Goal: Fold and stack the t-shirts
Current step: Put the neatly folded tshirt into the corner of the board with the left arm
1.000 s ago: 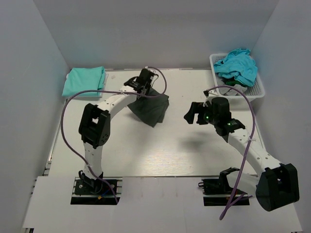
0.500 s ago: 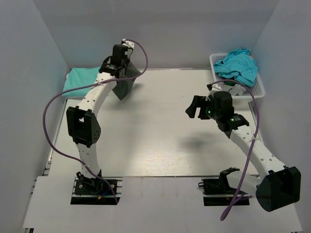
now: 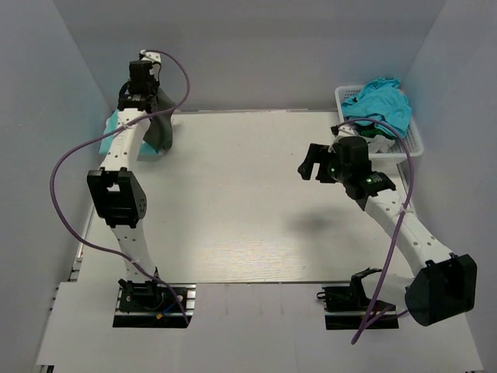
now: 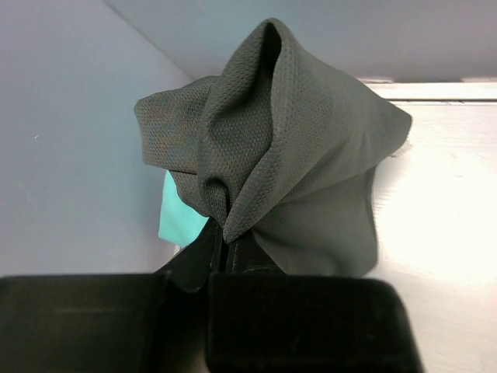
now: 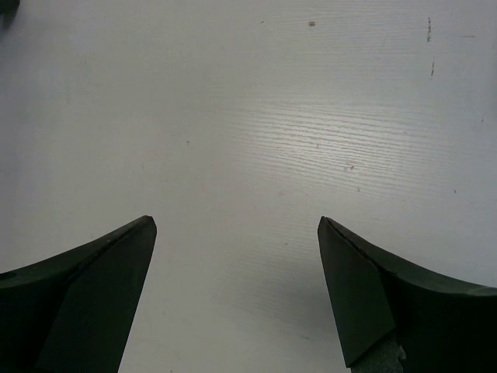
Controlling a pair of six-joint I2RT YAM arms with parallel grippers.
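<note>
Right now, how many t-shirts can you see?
3. A dark grey one hangs from the left gripper, far left. A mint-green one lies folded just beneath it. A turquoise one is heaped in the white basket, far right; more may hide under it.

Surface (image 3: 256, 202): white, faint wood grain, light pooling toward the middle. Two things are lying directly on it.

1. Mint tee (image 3: 112, 124) is sitting folded in the far-left corner, against the left wall. It is partly hidden from the top view, and one edge is showing in the left wrist view.
2. Basket (image 3: 415, 144) is standing at the far-right corner, close to the right wall.

The two are sitting well apart. A soft shadow (image 3: 311, 225) is falling right of centre. A few dark specks (image 5: 312, 23) are showing in the right wrist view.
</note>
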